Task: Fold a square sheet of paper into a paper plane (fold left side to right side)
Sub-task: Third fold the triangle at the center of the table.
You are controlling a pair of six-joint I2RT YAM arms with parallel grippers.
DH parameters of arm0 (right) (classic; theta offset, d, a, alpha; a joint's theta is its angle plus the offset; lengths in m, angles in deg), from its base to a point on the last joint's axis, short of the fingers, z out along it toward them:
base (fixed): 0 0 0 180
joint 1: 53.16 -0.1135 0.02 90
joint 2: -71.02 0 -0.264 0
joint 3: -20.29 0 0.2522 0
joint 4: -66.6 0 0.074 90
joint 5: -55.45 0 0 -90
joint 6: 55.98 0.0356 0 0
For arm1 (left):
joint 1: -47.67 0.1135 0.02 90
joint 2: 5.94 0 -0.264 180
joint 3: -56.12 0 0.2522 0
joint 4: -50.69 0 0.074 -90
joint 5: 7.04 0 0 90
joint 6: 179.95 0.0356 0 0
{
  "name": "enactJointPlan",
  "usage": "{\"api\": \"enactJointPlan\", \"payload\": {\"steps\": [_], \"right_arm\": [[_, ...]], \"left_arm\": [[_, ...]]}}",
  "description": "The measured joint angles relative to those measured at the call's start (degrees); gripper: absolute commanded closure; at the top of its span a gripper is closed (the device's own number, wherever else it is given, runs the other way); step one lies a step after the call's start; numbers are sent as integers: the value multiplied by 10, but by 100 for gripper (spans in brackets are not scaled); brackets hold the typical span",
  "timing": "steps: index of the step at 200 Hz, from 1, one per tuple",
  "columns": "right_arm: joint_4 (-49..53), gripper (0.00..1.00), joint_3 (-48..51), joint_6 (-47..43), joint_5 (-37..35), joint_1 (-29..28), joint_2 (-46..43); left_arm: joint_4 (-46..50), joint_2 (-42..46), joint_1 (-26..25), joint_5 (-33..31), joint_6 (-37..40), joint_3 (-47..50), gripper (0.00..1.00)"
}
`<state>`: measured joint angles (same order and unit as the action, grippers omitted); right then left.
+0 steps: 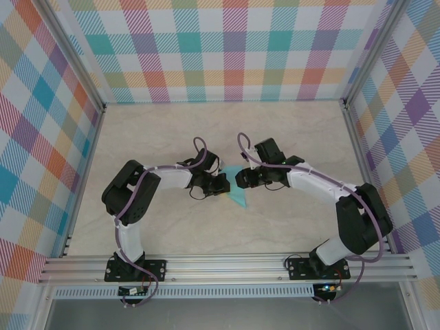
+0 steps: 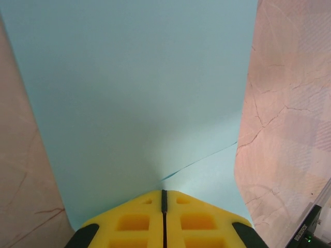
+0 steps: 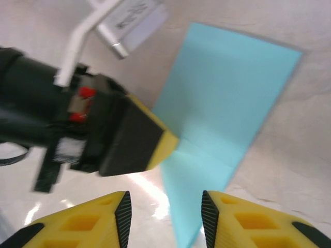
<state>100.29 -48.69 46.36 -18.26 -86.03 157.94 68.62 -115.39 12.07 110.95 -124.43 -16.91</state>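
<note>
Left fingers point(image 2: 134, 223) together on sheet point(image 3: 227, 93) edge | right fingers point(image 3: 98, 223) apart above it | bare table point(image 1: 275, 130) around

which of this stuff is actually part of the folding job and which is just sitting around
In the job: turquoise paper sheet, partly folded; left gripper, shut, tip at its edge; right gripper, open above it.
Just there: marbled table top; checked walls; aluminium frame.

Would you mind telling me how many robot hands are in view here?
2. The left hand, shut, has its tip against the left edge of the turquoise paper at mid-table. The right hand is open just to its right, over the same sheet.
</note>
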Motion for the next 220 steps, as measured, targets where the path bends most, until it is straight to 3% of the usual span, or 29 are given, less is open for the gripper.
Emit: {"api": "enactJointPlan", "payload": {"steps": [35, 70, 220], "right_arm": [[-17, 64, 47, 48, 103, 0, 23], [-30, 65, 54, 74, 142, 0, 71], [-42, 66, 56, 92, 144, 0, 123]], "left_arm": [[0, 0, 0, 0, 2, 0, 94], [0, 0, 0, 0, 5, 0, 94], [1, 0, 0, 0, 10, 0, 95]]}}
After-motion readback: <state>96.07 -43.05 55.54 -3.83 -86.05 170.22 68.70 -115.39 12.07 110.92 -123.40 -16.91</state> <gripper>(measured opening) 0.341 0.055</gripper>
